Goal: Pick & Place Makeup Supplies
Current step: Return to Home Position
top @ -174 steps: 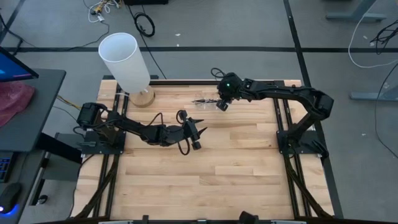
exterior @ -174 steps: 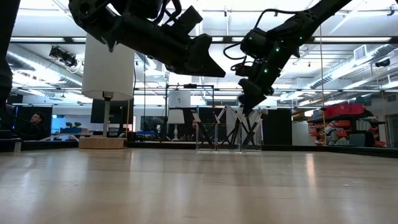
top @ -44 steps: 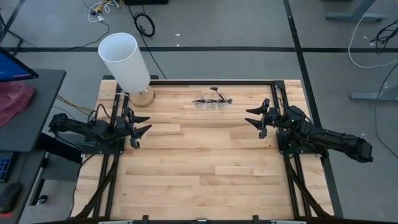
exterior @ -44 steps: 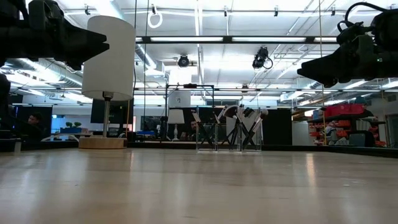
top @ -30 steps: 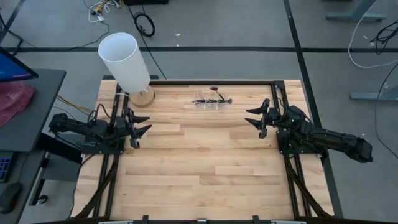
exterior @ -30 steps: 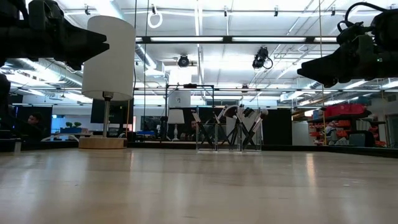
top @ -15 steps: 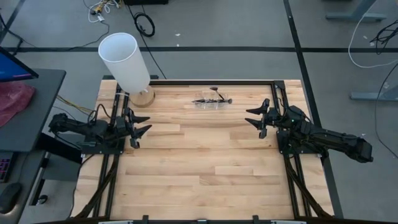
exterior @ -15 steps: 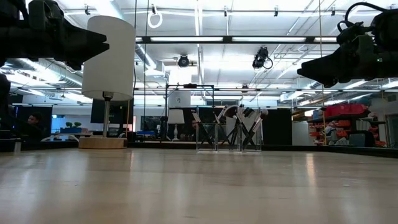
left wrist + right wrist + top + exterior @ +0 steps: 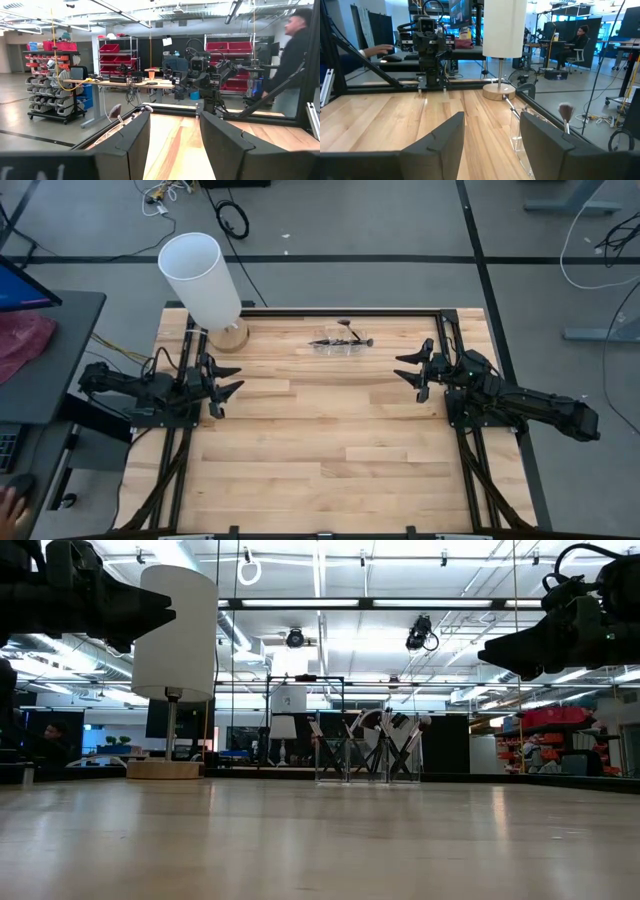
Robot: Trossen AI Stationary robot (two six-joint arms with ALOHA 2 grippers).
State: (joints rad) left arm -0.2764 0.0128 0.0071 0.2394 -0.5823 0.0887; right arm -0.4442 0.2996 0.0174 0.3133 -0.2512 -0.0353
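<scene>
Over at the left edge of the tabletop [image 9: 320, 450]: left gripper [image 9: 234, 378], jaws partly open. Mirrored at the right edge: right gripper [image 9: 402, 367], jaws likewise apart, both pointing inward. Near the far edge, well apart from either: makeup brushes [image 9: 343, 337], leaning in the transparent organizer [image 9: 328, 344]. Far-left corner: white lamp [image 9: 200, 275].

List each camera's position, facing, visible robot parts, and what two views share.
High view: overhead, straight down; both arms, left gripper and right gripper at table sides.
Low view: table height, facing the transparent organizer; both grippers up high.
Left wrist view: faces the right arm past own open fingers.
Right wrist view: faces the left arm past own open fingers.
Shared: both wrist views catch a makeup brush in the organizer.
</scene>
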